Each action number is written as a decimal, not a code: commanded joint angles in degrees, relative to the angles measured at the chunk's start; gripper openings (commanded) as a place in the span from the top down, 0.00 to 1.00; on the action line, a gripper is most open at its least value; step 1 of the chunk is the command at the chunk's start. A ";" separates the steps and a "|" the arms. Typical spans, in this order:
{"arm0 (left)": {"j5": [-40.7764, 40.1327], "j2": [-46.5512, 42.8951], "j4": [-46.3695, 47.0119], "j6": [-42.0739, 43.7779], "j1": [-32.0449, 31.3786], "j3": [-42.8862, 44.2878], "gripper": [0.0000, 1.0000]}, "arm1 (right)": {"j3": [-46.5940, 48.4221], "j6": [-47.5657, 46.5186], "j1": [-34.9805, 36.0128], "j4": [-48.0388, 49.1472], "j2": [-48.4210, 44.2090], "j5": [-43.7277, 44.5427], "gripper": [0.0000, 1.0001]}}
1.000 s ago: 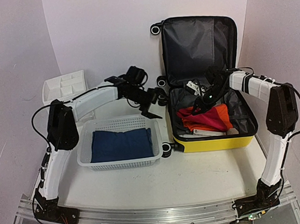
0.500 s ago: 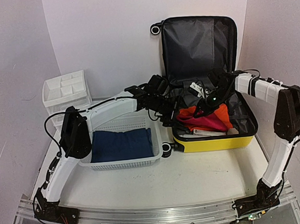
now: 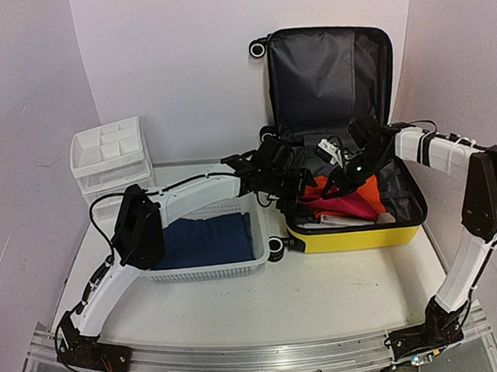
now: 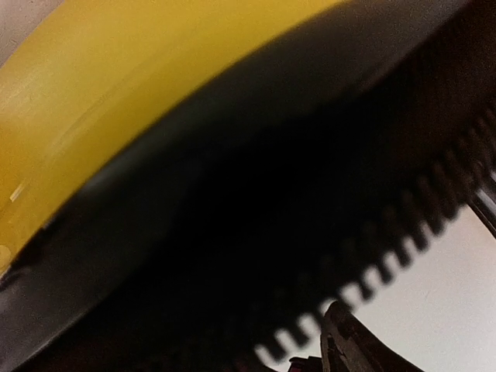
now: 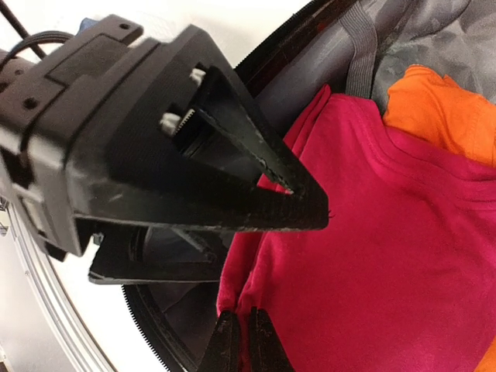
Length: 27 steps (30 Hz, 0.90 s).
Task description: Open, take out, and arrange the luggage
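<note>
The yellow luggage (image 3: 355,231) lies open, its dark-lined lid (image 3: 330,76) standing upright. Inside lie a red garment (image 3: 346,201) and an orange garment (image 3: 371,187). My right gripper (image 3: 339,177) is shut on the red garment's edge, as the right wrist view shows (image 5: 244,341), with the red cloth (image 5: 387,256) and orange cloth (image 5: 434,108) beyond. My left gripper (image 3: 298,194) is at the luggage's left rim, and it is open beside the red cloth in the right wrist view (image 5: 263,240). The left wrist view shows only the blurred yellow shell (image 4: 101,85), the zipper band and one finger (image 4: 364,349).
A white mesh basket (image 3: 151,264) holding a folded blue cloth (image 3: 205,239) stands left of the luggage, under my left arm. A white drawer unit (image 3: 109,158) is at the back left. White items (image 3: 346,220) lie under the clothes.
My left arm has swung right from above the basket to the luggage's left rim. My right gripper has risen a little with the red garment pinched in it.
</note>
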 commanded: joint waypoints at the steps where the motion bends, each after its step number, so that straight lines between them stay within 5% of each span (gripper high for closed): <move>1: -2.44 1.20 -3.27 0.02 -0.37 2.44 0.28 | -0.93 0.56 0.64 2.33 -5.53 -2.74 1.00; 21: -4.55 2.85 -5.79 6.05 0.03 4.20 0.68 | -6.04 -0.79 2.59 2.31 -12.96 -4.59 1.00; 27: -5.19 1.97 -5.76 14.58 1.48 7.10 0.96 | -8.01 -1.69 2.96 2.26 -15.24 -5.69 1.00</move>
